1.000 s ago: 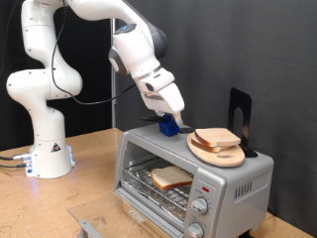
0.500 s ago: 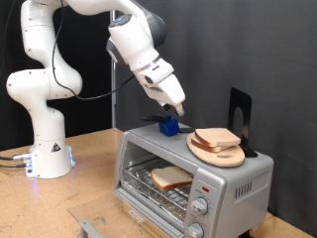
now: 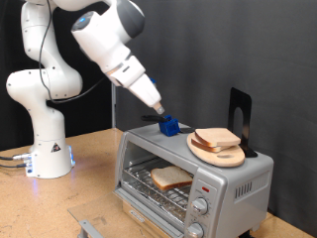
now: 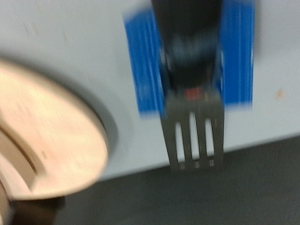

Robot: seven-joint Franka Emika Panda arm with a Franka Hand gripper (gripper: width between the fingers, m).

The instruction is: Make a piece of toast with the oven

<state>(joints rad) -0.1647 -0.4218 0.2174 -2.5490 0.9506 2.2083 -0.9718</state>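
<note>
Your pincer [image 3: 158, 106] hangs just above the boxy silver toaster oven [image 3: 193, 174], gripping nothing. One pale, brown-crusted bread slice [image 3: 170, 178] lies inside on the rack; two more rest on the round wooden plate [image 3: 217, 151] atop.

oven [image 3: 193, 177] mouth open — toast [image 3: 170, 178] on rack

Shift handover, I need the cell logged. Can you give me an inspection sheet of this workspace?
Surface: wooden table, oven standing on it.
Job's things: piece of toast on the rack inside the oven.
Clutter: on the oven top, wooden plate with bread, blue holder, fork, black stand.
Grippers: gripper just above the blue holder.
Cables: bundle at the robot base.
Surroundings: dark backdrop.
</note>
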